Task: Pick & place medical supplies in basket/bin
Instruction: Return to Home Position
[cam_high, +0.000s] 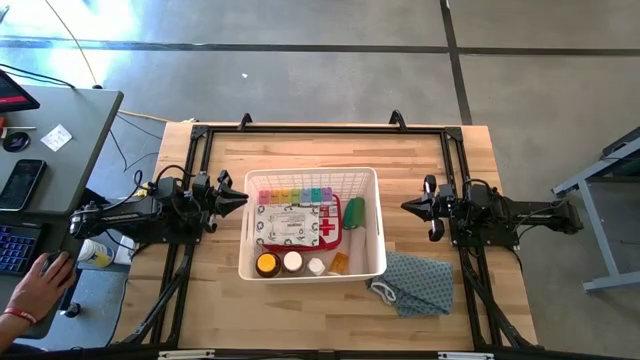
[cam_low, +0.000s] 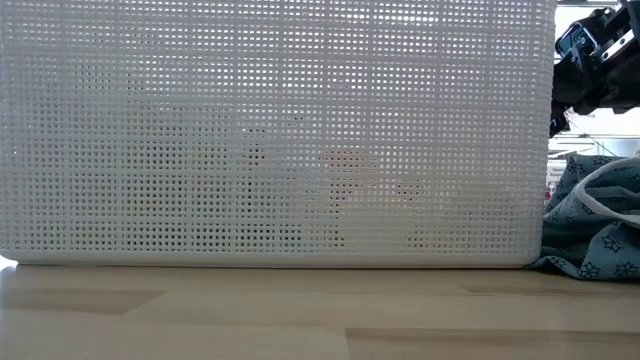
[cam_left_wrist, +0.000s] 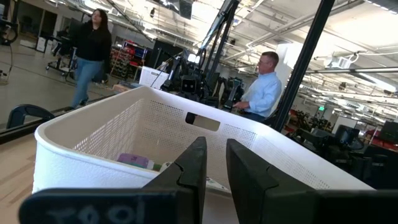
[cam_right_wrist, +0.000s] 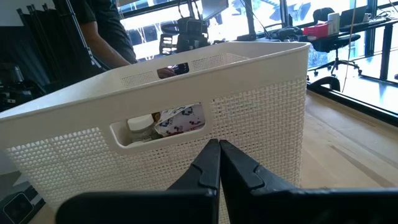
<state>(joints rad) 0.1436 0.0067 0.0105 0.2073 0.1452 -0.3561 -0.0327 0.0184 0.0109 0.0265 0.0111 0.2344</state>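
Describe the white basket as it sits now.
The white basket is large, rectangular plastic: lattice-mesh walls, rounded rim, handle slots. It stands upright mid-table between the left gripper and right gripper, holding a red first-aid case, rainbow pill organiser, green roll and small bottles. A patterned cloth lies beside one corner.

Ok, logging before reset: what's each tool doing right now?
Left tool: slightly open, empty, by the white basket's left end.
Right tool: shut, empty, by its right end.

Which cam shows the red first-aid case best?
High view: the red first-aid case lies flat in the basket, label up. Low view shows only mesh; wrist views mostly basket walls, case not identifiable.
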